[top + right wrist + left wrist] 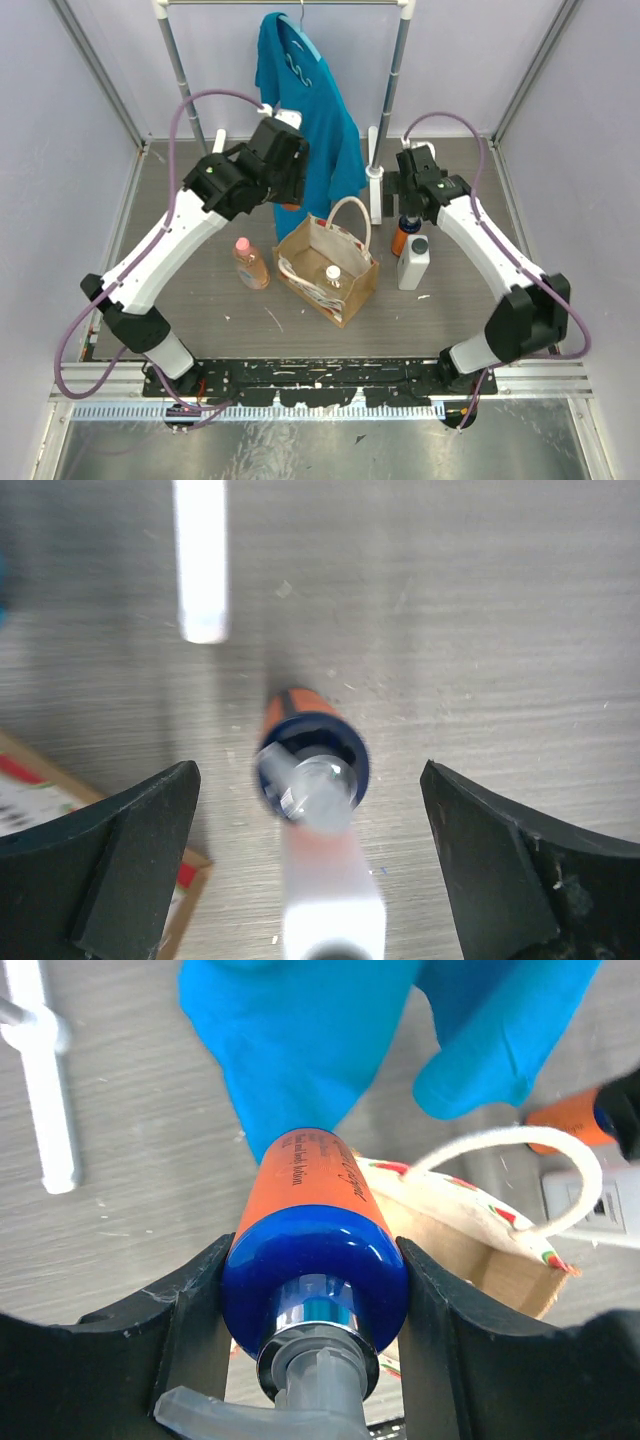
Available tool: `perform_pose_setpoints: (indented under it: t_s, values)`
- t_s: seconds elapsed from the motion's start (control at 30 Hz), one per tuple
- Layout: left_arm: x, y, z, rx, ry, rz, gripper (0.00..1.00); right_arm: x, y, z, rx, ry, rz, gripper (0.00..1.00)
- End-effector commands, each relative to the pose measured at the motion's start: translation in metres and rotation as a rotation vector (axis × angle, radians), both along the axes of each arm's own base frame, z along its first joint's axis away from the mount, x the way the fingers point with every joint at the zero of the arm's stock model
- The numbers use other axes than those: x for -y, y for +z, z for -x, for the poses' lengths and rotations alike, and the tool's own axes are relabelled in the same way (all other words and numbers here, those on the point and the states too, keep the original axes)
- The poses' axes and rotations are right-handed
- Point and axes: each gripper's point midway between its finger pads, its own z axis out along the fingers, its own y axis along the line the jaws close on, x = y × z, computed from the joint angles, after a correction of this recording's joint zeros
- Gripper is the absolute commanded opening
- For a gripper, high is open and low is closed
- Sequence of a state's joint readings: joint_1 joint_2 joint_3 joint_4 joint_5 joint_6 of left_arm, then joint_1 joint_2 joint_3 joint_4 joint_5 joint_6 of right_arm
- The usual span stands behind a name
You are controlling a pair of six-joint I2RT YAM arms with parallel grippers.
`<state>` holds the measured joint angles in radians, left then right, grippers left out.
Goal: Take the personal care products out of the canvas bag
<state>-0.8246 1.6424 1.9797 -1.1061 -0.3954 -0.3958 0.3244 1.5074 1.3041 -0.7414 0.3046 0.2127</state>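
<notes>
The tan canvas bag (328,268) stands open mid-table; a small bottle with a white cap (333,277) stands inside it. My left gripper (285,170) hovers behind the bag, shut on an orange bottle (312,1190) with a blue shoulder and a grey pump. The bag's rim (480,1250) shows below it. A peach bottle (249,263) stands left of the bag. A white rectangular bottle with a grey cap (413,262) and another orange bottle (403,236) stand right of it. My right gripper (412,205) is open and empty, right above that orange bottle (312,765).
A teal garment (305,110) hangs from a white rack at the back, close behind my left gripper. The rack's white post and foot (374,185) stand between the two grippers. Pale lavender walls close in the left and right sides.
</notes>
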Motion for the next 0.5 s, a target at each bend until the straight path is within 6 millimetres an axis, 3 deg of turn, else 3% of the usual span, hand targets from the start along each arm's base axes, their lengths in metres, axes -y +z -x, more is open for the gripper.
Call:
perform_pose_setpoints:
  t_s: [0.0, 0.1, 0.17, 0.27, 0.47]
  values:
    - [-0.053, 0.034, -0.014, 0.113, 0.158, -0.080, 0.04, -0.044, 0.136, 0.018, 0.337, 0.117, -0.063, 0.97]
    - [-0.079, 0.027, -0.026, 0.102, 0.245, -0.072, 0.05, -0.092, 0.163, 0.052, 0.364, 0.269, -0.136, 0.93]
    - [-0.093, 0.015, -0.033, 0.078, 0.289, -0.075, 0.17, -0.121, 0.162, 0.073, 0.335, 0.368, -0.177, 0.91]
    - [-0.108, -0.022, -0.043, -0.024, 0.327, -0.060, 0.21, -0.152, 0.133, 0.096, 0.224, 0.458, -0.210, 0.87]
    - [-0.107, -0.099, -0.046, -0.176, 0.327, -0.045, 0.19, -0.170, 0.078, 0.116, 0.101, 0.502, -0.210, 0.87]
